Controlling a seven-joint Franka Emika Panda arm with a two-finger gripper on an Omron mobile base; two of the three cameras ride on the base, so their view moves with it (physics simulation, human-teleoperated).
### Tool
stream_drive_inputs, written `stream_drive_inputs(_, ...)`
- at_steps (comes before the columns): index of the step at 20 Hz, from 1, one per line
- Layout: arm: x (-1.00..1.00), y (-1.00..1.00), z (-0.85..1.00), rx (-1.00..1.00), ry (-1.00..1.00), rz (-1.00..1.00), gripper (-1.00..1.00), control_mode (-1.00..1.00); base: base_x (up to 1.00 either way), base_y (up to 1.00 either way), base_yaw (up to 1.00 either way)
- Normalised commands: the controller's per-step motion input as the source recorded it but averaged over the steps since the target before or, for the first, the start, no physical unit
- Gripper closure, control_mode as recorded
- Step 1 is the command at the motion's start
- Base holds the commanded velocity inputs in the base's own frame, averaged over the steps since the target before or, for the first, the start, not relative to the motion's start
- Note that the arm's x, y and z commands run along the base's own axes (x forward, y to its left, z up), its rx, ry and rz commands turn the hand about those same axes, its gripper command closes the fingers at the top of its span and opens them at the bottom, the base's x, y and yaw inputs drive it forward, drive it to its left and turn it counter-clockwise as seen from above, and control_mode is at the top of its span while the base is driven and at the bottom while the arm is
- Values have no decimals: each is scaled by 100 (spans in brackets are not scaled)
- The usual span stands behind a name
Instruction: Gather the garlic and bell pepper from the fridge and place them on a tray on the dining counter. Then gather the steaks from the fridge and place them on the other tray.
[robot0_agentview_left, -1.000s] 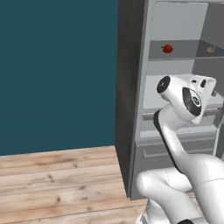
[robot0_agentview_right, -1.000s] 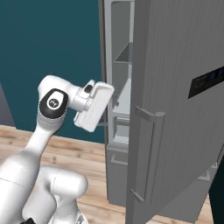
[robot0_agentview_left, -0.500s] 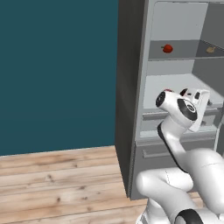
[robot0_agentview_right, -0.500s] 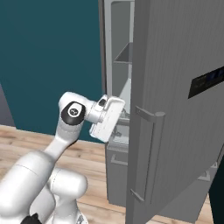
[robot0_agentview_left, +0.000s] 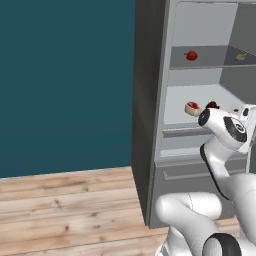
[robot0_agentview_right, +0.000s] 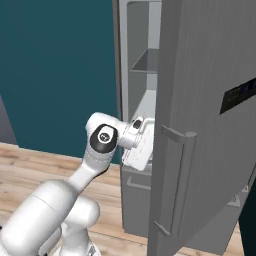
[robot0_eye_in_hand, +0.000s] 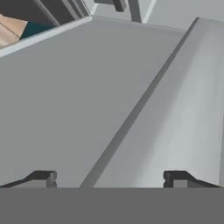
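Gripper (robot0_eye_in_hand: 109, 181) is seen spread wide, holding nothing, inside the fridge (robot0_agentview_right: 200, 125). On its upper shelf 1 bell pepper (robot0_agentview_left: 191, 55) sits, garlic (robot0_agentview_left: 241, 57) well apart. Light, glossy and likely slippery, the pepper is best taken across its rounded body.

In the fridge (robot0_agentview_left: 150, 100), bell pepper (robot0_agentview_left: 191, 55) and garlic (robot0_agentview_left: 240, 57) lie above the steaks (robot0_agentview_left: 192, 108).

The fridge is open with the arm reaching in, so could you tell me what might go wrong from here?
1. The hand sits in the tight gap beside the fridge door, so a swing could knock the door.
2. The bell pepper and garlic lie on the shelf above the steaks; from this low pose, the open gripper might clip the shelf edge when rising.
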Motion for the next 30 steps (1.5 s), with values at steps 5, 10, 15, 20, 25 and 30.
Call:
stream_drive_inputs(5, -56, -86, -4, 0, 6, -5, -100, -100, 0, 0, 0)
stream_drive_inputs(10, -100, -100, -12, 0, 2, -11, -100, -100, 0, 0, 0)
stream_drive_inputs(15, -100, -100, -12, 0, -1, -12, -100, -100, 0, 0, 0)
stream_drive_inputs(20, -78, -26, -2, 2, -17, -3, -100, -100, 0, 0, 0)
stream_drive_inputs(25, -86, 57, 72, 7, -43, 0, -100, -100, 0, 0, 0)
stream_drive_inputs(30, -61, 99, 100, 10, -56, 0, -100, -100, 0, 0, 0)
